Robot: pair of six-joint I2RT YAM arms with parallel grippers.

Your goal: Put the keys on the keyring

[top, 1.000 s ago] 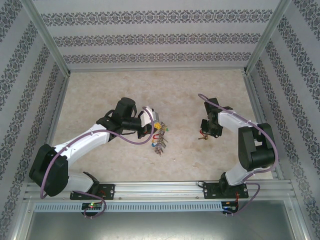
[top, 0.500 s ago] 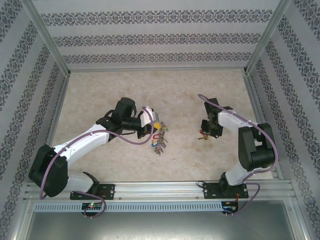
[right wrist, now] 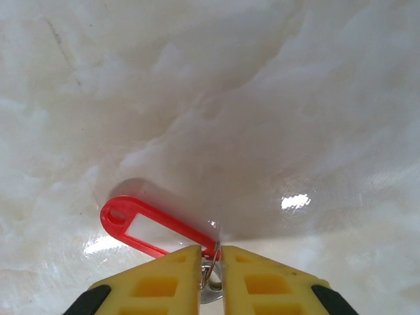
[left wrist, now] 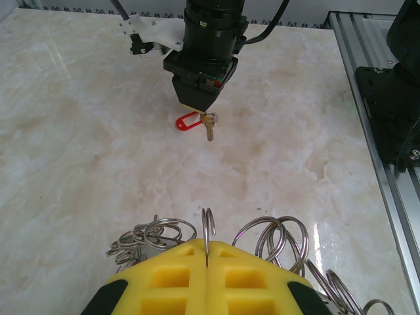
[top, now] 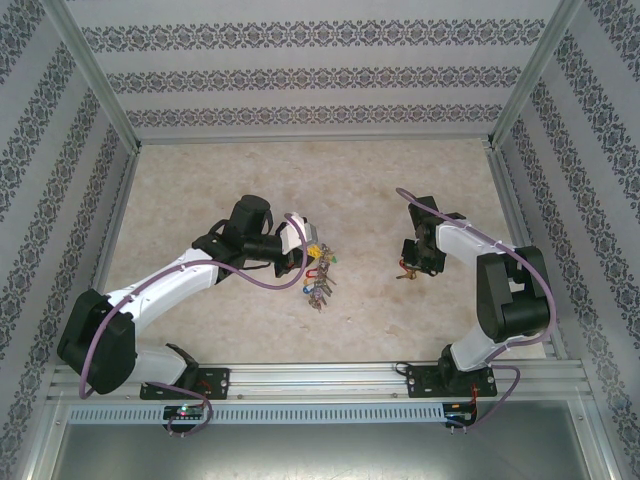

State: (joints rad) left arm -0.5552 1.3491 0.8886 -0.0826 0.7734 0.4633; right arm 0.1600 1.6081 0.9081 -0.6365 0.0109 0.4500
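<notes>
My left gripper (left wrist: pixel 207 244) is shut on the thin wire of the keyring (left wrist: pixel 209 225), which stands edge-on between the yellow pads. Small steel rings (left wrist: pixel 279 237) fan out on both sides of it. From above, the left gripper (top: pixel 303 261) holds the bunch of coloured-tag keys (top: pixel 319 281) at mid-table. My right gripper (right wrist: pixel 211 252) is partly open around the small split ring (right wrist: pixel 210 268) of a key whose red tag (right wrist: pixel 149 226) lies flat on the marble. In the left wrist view the right gripper (left wrist: pixel 199 109) points down onto that red tag (left wrist: pixel 187 122) and brass-coloured key (left wrist: pixel 209 126).
The marble tabletop (top: pixel 360 180) is bare behind and between the arms. Aluminium rails (top: pixel 320 380) run along the near edge, and patterned walls (top: pixel 300 80) close the back and sides. The right arm's base (left wrist: pixel 394 111) stands at the right.
</notes>
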